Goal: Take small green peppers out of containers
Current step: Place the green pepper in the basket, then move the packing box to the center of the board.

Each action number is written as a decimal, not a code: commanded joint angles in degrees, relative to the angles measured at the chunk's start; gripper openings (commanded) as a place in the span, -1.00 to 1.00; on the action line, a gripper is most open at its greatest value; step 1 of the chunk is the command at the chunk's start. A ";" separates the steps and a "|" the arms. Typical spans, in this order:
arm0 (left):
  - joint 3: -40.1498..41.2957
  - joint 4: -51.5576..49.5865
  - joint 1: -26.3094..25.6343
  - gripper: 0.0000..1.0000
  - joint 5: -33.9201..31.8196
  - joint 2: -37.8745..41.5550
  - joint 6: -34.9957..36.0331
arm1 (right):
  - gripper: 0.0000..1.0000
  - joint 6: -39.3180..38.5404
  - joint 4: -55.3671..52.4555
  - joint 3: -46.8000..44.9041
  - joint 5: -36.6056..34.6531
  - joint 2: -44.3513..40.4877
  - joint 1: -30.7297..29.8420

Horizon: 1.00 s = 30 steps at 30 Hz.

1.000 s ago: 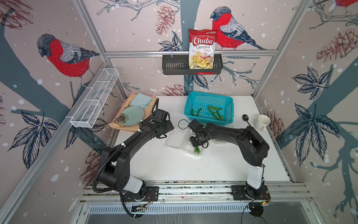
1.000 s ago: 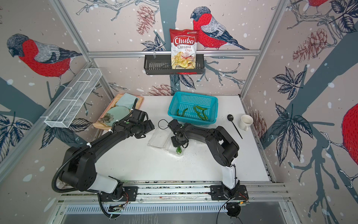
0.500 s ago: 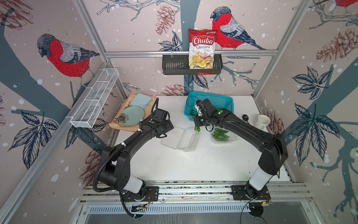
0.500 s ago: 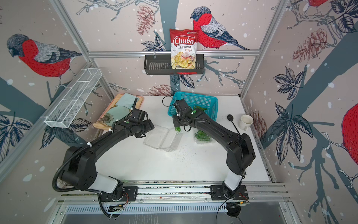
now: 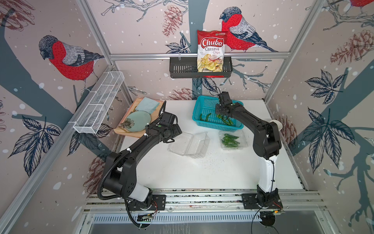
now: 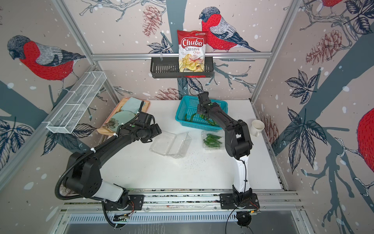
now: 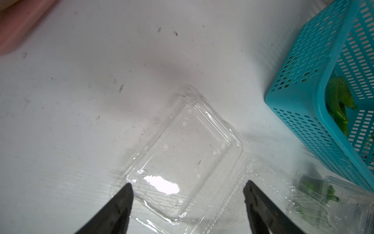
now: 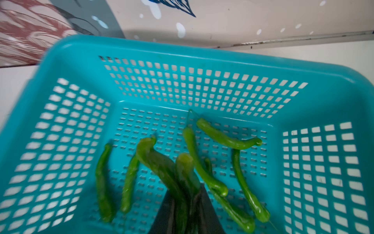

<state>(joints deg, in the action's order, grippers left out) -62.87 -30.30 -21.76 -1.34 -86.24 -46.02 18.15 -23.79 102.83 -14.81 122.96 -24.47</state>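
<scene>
- Clear, thin plastic, rib-sided open clamshell box [image 5: 188,144] lies near the middle of the white tabletop [image 5: 182,174], between the two arms. Both halves lie spread. No peppers show in it in the top views or the left wrist view [image 7: 182,150]. Judged: this container is done.
- The second clamshell box [image 5: 244,141], of the same clear ribbed plastic, sits just in front of the basket, on the right arm's side. A packed cluster of slim, glossy, slightly curved small green peppers [image 5: 229,140] is inside. I cannot tell whether its lid is latched. Judged: not yet started.
- A turquoise basket of perforated plastic [image 5: 199,106] stands at the back of the tabletop. About half a dozen loose peppers [image 8: 228,139] lie on its floor, which fits one box's worth already moved.
- The right gripper [image 8: 186,200] is over the basket interior, jaws drawn nearly together and pinching what looks like two peppers [image 8: 159,162]. The pair is motion-blurred and sits above the loose ones. Judged: the delivery is in hand and the release is not yet made.
- The left gripper [image 7: 187,185] has its jaws spread wide with nothing between them. It hovers over the near edge of the open clamshell box and carries nothing.
- Progress estimate: roughly halfway.
- Remaining, as a judgement:
  - drop the held pair into the basket
  - get the second clamshell box open
  - lift its peppers out in batches
- The thin plastic will likely slide or flex when pulled, so the idle left gripper looks well placed to brace a box.
</scene>
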 commanded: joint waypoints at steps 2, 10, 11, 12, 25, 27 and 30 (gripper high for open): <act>-0.66 -1.29 -1.37 0.67 1.52 -1.59 2.90 | -0.59 -0.64 -0.48 3.67 -3.45 5.75 0.17; -1.60 0.16 -4.89 0.68 2.35 -3.79 4.60 | 0.09 -1.55 -4.58 5.97 -2.87 10.41 0.13; -2.24 0.16 -5.33 0.68 2.48 -4.06 5.31 | 0.24 -1.74 -5.51 6.51 -2.62 10.45 0.25; -3.39 -0.07 -5.84 0.69 2.49 -4.17 6.51 | 0.34 -1.72 -6.60 7.03 -2.23 10.21 0.34; -27.06 -13.52 -21.53 0.74 0.59 -15.19 22.31 | 0.54 2.33 -5.52 -7.34 2.90 -7.43 -1.65; -25.29 -11.98 -22.62 0.71 -0.97 -16.41 20.49 | 0.55 3.62 -3.82 -11.29 4.11 -10.89 -1.50; -22.05 -7.79 -22.63 0.66 -0.75 -16.79 18.22 | 0.55 4.43 -1.94 -16.13 5.77 -14.83 -1.55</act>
<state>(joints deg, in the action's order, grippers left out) -86.30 -39.86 -44.27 -0.49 -102.65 -26.61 20.71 -28.64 89.58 -11.35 110.63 -25.87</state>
